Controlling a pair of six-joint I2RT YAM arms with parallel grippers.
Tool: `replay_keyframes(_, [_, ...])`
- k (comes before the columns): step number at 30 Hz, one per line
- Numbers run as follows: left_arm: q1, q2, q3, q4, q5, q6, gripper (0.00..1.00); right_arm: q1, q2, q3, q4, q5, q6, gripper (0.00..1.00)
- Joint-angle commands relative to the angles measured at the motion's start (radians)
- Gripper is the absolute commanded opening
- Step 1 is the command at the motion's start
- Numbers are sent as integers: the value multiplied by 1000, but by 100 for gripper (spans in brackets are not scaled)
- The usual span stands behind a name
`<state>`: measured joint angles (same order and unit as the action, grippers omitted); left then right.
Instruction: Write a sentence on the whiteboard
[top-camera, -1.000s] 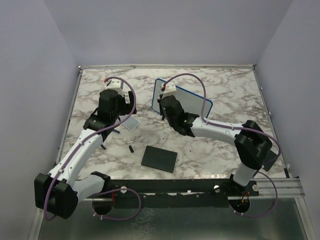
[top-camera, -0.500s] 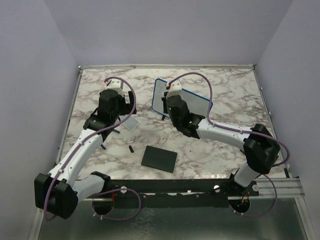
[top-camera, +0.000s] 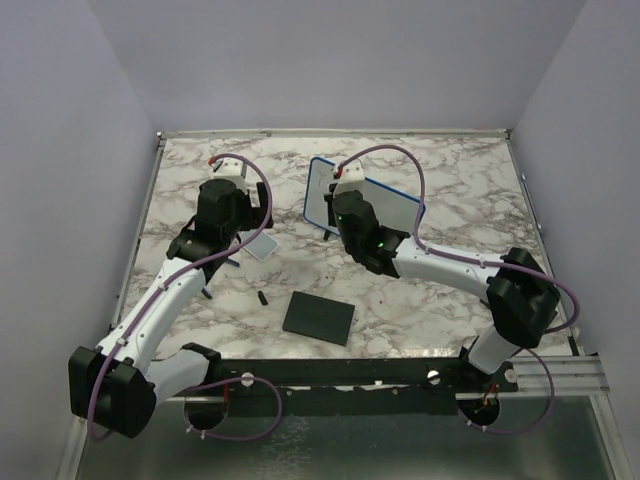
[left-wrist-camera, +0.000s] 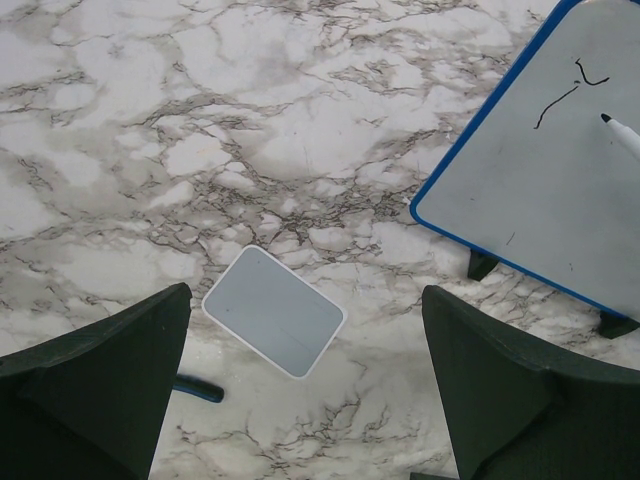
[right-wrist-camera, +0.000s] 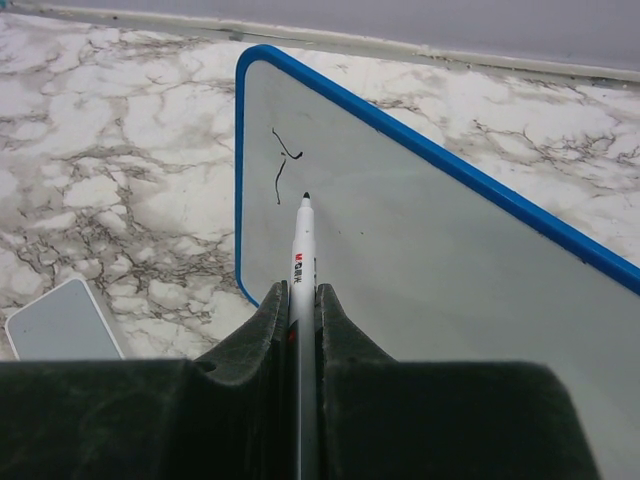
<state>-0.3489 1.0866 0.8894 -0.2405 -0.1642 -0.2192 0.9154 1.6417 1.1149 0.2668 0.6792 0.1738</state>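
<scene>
Blue-rimmed whiteboard (top-camera: 393, 202) stands at the table's (top-camera: 460, 170) 12 o'clock; wrist views show two dark strokes (right-wrist-camera: 279, 183) near its corner, faintly visible overhead beside the right gripper. The right gripper (right-wrist-camera: 301, 295), clamped on a marker (right-wrist-camera: 303, 245), has them at its 12 o'clock. The left gripper (left-wrist-camera: 305, 300) gapes empty over a grey tile (left-wrist-camera: 275, 325); a black pad (top-camera: 318, 317) lies at 6 o'clock.

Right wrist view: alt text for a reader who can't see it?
The right gripper has its jaws shut on a white marker, tip beside two short dark strokes near a corner of the blue-rimmed whiteboard. A small grey tile lies lower left on the marble table.
</scene>
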Motion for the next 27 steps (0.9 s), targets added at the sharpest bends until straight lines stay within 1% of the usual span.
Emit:
replay_keyframes(1, [-4, -8, -10, 12, 17, 9, 99, 5, 25, 15, 3, 30, -10, 0])
replay_keyframes(20, [-7, -13, -10, 13, 15, 12, 99, 4, 73, 51, 13, 35, -34, 0])
replay_keyframes(27, [-7, -14, -10, 12, 14, 13, 99, 4, 81, 42, -5, 26, -14, 0])
